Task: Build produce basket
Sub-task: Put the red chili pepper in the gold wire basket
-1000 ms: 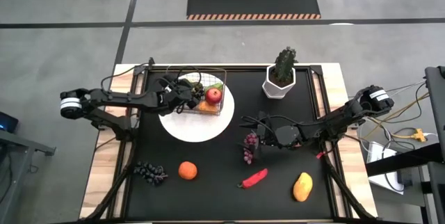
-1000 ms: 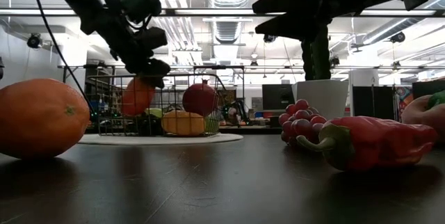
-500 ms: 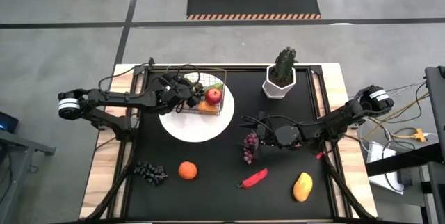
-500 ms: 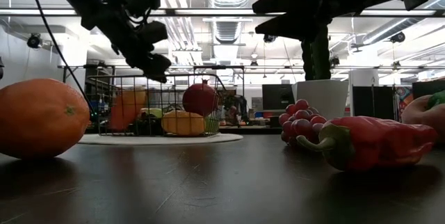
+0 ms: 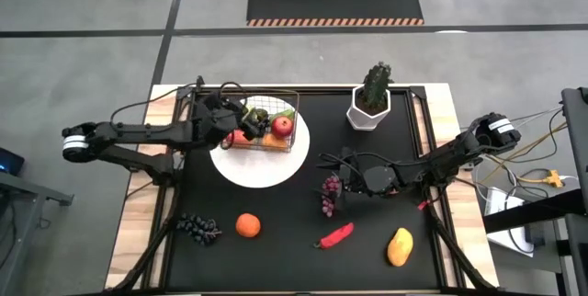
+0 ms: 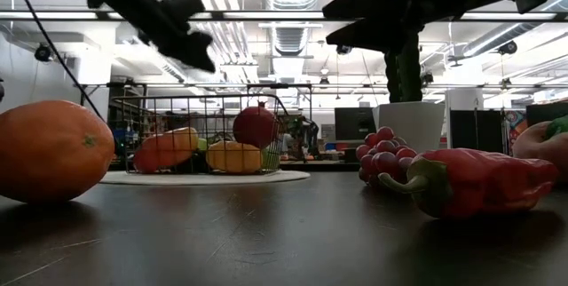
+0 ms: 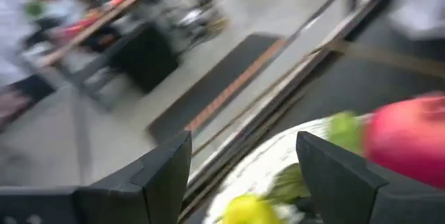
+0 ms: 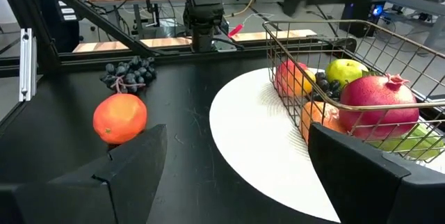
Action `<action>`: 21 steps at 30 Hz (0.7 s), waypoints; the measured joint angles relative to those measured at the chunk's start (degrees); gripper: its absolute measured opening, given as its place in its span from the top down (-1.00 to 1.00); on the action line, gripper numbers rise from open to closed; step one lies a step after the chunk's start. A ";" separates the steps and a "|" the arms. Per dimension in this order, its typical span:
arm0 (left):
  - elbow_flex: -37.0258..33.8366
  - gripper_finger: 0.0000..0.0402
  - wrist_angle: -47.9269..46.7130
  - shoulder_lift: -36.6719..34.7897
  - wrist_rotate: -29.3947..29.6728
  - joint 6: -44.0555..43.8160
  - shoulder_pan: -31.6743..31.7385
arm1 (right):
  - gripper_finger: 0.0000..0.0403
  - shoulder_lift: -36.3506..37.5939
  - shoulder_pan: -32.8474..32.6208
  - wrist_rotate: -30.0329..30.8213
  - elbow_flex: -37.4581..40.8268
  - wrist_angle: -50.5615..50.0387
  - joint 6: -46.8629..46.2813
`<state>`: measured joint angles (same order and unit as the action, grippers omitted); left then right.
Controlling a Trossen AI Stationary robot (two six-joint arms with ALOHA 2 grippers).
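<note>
The wire basket (image 5: 269, 123) stands on a round white plate (image 5: 262, 172) at the table's far left. In it lie a red fruit (image 8: 379, 106), a green apple (image 8: 345, 69), an orange-pink fruit (image 6: 164, 150) and other produce. My left gripper (image 5: 248, 123) hangs open above the basket's left end with nothing between its fingers (image 7: 243, 175). My right gripper (image 5: 336, 173) stands open at mid-table, right of the plate and just beyond a red grape bunch (image 5: 329, 191). An orange (image 5: 247, 225), dark grapes (image 5: 197, 228), a red chili (image 5: 335, 235) and a yellow mango (image 5: 399, 246) lie along the near side.
A cactus-like plant in a white hexagonal pot (image 5: 370, 103) stands at the far middle. Cables trail from both arms over the table. Between the plate and the near row of produce is bare black table (image 5: 276, 206).
My left gripper has let go of the orange-pink fruit, which dropped into the basket's left end and now lies on its floor. The gripper has then risen and drawn back toward the table's left edge.
</note>
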<state>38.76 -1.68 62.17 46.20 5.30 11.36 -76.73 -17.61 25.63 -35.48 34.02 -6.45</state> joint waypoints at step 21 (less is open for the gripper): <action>-2.68 -0.21 19.37 -6.35 -32.33 -1.88 -24.69 | -0.63 0.28 -0.15 -16.50 -4.26 -12.94 -11.55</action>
<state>36.08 17.70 55.82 13.87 3.42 -13.33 -76.44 -17.76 9.13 -39.75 21.09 -18.01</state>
